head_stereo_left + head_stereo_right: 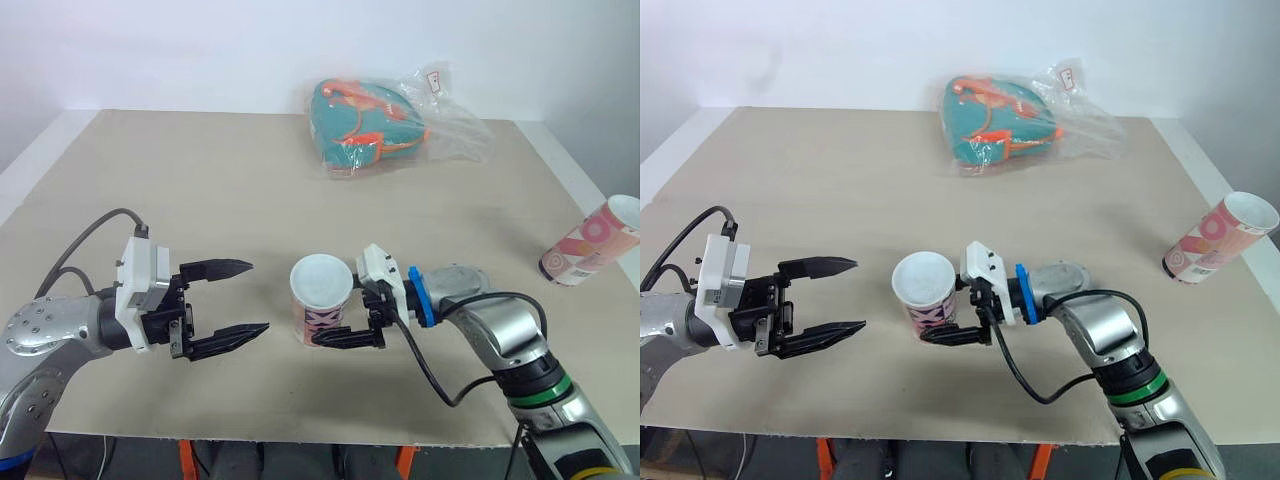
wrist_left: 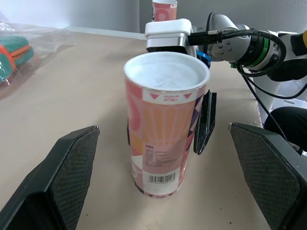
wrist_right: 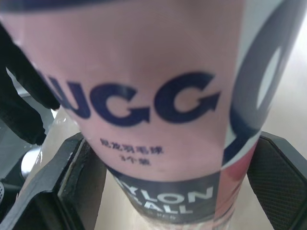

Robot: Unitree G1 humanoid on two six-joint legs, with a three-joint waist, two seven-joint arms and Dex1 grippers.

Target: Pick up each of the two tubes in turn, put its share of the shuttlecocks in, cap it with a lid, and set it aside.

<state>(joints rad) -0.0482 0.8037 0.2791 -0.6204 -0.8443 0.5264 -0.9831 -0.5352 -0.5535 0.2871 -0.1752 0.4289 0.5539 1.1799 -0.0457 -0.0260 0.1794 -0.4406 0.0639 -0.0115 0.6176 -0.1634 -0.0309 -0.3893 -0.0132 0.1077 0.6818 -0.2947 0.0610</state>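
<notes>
Standing tube [image 1: 321, 300], white-topped, between right jaws.

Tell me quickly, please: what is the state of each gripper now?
Left gripper: open, holding nothing.
Right gripper: closed on the upright tube.

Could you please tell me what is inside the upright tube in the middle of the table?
A white surface, seemingly a lid, closes the tube at its rim; anything beneath it is covered.
</notes>
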